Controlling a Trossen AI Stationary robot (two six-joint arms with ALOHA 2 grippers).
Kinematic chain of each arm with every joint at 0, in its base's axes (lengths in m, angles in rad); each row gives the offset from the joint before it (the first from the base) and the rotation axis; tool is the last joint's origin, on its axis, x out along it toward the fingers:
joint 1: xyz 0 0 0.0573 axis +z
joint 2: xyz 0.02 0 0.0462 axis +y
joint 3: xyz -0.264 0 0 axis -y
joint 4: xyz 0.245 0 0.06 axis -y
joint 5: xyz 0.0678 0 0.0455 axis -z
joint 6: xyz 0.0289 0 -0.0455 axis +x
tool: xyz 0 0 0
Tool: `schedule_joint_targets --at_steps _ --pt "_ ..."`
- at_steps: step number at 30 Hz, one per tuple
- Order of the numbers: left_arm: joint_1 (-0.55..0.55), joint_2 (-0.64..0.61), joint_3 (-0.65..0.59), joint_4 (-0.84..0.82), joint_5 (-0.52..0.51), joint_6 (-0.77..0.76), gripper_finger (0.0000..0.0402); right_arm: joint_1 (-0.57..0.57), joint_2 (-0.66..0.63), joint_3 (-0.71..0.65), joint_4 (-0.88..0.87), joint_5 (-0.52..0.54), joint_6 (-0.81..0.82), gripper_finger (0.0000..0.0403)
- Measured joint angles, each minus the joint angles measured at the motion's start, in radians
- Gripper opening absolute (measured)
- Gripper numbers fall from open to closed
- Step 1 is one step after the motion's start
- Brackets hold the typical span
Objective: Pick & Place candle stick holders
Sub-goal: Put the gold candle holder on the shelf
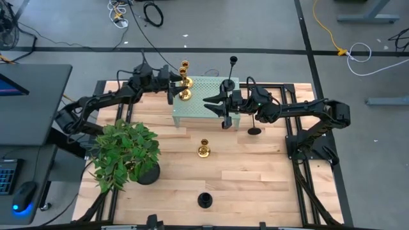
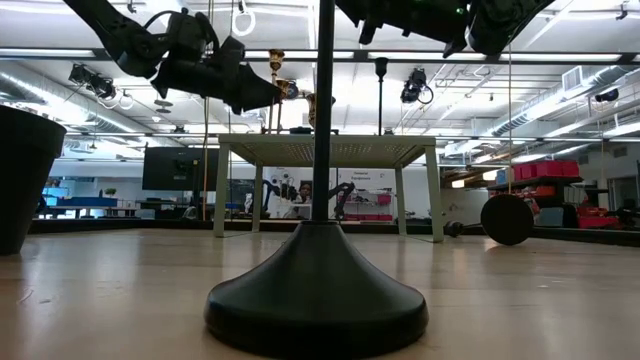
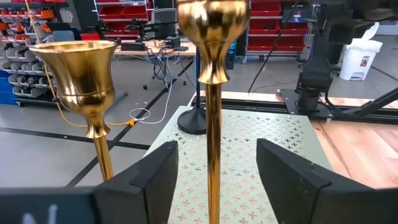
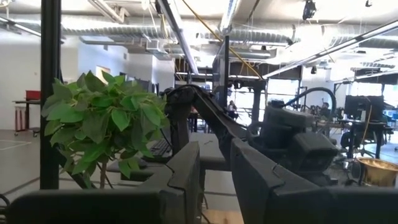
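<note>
From above, your left gripper (image 1: 172,91) sits at the pale green stand (image 1: 198,108) beside two gold candle stick holders (image 1: 185,89). Left wrist: fingers (image 3: 152,177) apart around a gold stem. Right gripper (image 1: 217,105): part open, empty.

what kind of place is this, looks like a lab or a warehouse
Most likely a robotics lab or workshop: red storage bins on shelving, exposed ceiling ducts, loose cables on the grey floor, and a wooden table with two robot arms.
</note>
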Motion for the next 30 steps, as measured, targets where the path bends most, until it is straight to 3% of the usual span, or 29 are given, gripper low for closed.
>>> schedule_joint_targets --at_steps 9,21,30 --pt "0.000 -0.082 0.000 -0.134 0.022 0.009 0.0226 -0.001 0.000 0.000 -0.037 0.033 -0.012 0.0094" --pt "0.000 -0.295 0.000 -0.480 -0.016 0.113 0.0225 -0.003 0.000 0.000 -0.119 0.033 -0.017 0.0094" --pt "-0.003 -0.378 0.000 -0.664 0.081 0.114 0.0225 0.038 0.000 0.000 -0.413 0.022 -0.029 0.0094"
